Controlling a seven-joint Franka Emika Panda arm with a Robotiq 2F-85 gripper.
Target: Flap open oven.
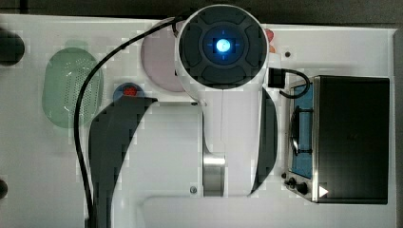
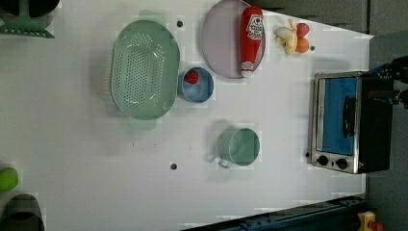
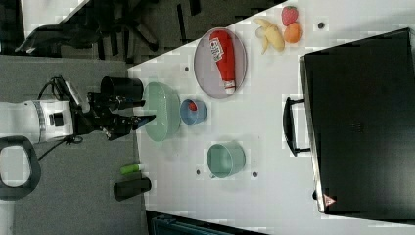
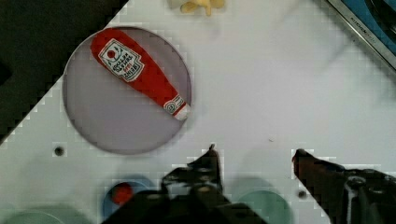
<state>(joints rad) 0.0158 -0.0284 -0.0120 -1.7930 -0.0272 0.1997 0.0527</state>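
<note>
In the left view we see the oven point(image 2: 350, 122) from its front: blue glass door shut, black bar handle point(image 2: 349, 117) lying against the glass, and two black knobs point(image 2: 332, 162) at one end of the silver frame. It stands at the tabletop's point(image 2: 288, 192) edge on the left view's right side, near a corner. The right view gives us instead the oven's black top and the handle standing out from the front, with bare tabletop between it and the green mug point(image 3: 225, 160).

The top view is largely taken up by the white arm point(image 1: 223, 95), which covers the middle of the tabletop; beside it we still catch the oven's glass and knobs.

The wrist view shows us the fingers point(image 4: 254, 161) parted moderately wide with nothing between them, hanging above the tabletop. In the right view the same black fingers sit past the tabletop's edge opposite the oven, by the green colander point(image 3: 161, 117).

Along the edge away from the oven we see the colander and a small blue bowl point(image 2: 196, 84) holding something red. A grey plate point(image 2: 226, 43) carries a red ketchup bottle point(image 2: 250, 41), with toy fruit point(image 2: 291, 36) near the corner beyond it. The stretch of tabletop in front of the oven door lies bare, the mug being the nearest thing to it.
</note>
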